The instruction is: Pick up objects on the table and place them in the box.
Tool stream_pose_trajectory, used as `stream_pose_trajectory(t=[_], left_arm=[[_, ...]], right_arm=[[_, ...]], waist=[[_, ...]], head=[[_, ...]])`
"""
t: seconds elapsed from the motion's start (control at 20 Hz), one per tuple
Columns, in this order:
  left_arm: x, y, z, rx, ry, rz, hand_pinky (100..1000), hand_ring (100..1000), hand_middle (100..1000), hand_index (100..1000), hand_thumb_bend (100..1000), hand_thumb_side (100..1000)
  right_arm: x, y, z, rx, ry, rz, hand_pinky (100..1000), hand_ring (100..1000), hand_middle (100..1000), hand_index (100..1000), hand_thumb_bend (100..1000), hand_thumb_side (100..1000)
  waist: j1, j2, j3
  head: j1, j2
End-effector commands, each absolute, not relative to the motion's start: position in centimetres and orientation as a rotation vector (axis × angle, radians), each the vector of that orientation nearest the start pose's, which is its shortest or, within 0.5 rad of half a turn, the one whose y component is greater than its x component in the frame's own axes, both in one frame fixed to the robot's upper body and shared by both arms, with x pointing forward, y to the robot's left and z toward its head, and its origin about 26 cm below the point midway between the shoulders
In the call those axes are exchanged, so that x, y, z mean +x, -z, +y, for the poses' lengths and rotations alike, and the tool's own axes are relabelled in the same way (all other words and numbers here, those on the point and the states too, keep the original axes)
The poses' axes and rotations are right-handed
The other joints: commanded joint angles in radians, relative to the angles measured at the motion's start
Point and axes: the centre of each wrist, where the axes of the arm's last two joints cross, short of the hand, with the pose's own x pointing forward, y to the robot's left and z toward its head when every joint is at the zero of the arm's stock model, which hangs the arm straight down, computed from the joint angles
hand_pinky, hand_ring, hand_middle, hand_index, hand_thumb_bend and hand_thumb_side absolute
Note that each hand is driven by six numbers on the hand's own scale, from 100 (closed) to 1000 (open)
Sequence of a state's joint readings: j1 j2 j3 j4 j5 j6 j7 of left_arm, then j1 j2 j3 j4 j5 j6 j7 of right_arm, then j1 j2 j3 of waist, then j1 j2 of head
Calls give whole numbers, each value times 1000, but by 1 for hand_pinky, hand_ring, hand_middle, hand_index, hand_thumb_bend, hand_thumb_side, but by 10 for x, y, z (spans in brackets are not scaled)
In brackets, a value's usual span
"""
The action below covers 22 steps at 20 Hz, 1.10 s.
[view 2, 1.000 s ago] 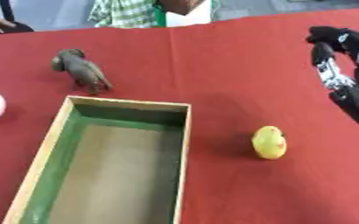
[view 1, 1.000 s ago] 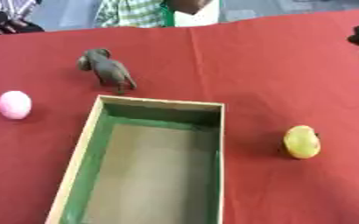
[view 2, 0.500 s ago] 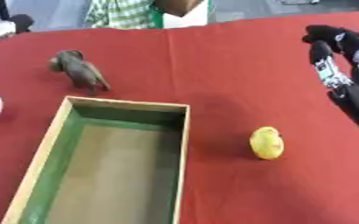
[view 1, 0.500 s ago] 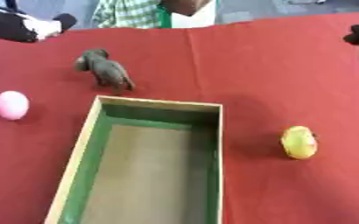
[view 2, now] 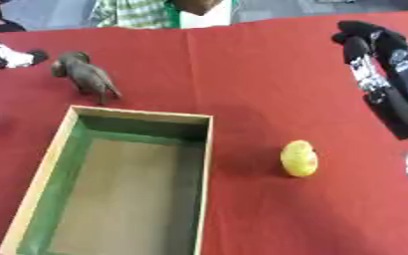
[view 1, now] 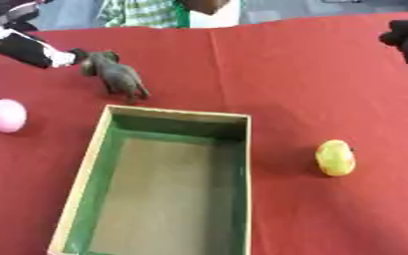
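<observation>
In the left eye view, a wooden box [view 1: 85, 174] with green inner walls lies on the red table [view 1: 312, 84], and nothing is inside it. A grey elephant figure [view 1: 116, 75] stands just beyond the box's far left corner. A pink ball [view 1: 5, 115] sits to the left of the box, apart from it, and a yellow-green fruit [view 1: 336, 157] sits to the right, also apart. The left hand [view 1: 29, 50] reaches in from the upper left, its tip right beside the elephant's head; its fingers are spread.

In the right eye view, the right hand [view 2: 383, 74] hangs over the table's right edge with its fingers gently curved and spread, holding nothing, well clear of the fruit.
</observation>
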<state>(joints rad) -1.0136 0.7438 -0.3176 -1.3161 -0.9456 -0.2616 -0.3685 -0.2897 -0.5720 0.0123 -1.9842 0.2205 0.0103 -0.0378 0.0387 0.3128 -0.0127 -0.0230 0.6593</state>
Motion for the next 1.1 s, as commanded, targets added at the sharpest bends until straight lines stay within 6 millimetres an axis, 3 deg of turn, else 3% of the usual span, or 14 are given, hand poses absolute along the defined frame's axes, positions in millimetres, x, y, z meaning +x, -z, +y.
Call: stream_pose_trajectory(t=[0.05,0.25,0.5,0.75,1.1], left_arm=[[421,-348,281,-1839,-2343,1866,725,869,915,1000,475,664],[421,-352,272,-1837,-2406,1747,721,873,929,1000,523,593],[425,-353,264,-1832,-2507,1612,718,871,937,1000,501,536],[431,-349,261,-1818,-2634,1569,713,865,915,1000,455,516],[430,-351,253,-1758,-2760,1559,714,864,929,1000,463,471]], right_arm=[[295,-225,-295,-633,-681,-2213,894,844,753,896,100,1000],[295,-224,-295,-627,-677,-2209,895,844,752,896,100,1000],[295,-223,-294,-622,-676,-2207,896,844,752,896,100,1000],[295,-222,-294,-620,-679,-2206,897,844,752,896,100,1000],[295,-220,-293,-619,-679,-2200,898,843,749,896,100,1000]], waist=[[-4,-23,2],[-8,-23,3],[-10,-22,3],[-12,-18,0],[-12,-10,-3]], head=[[16,3],[34,-2],[40,-8],[41,-15],[46,-24]])
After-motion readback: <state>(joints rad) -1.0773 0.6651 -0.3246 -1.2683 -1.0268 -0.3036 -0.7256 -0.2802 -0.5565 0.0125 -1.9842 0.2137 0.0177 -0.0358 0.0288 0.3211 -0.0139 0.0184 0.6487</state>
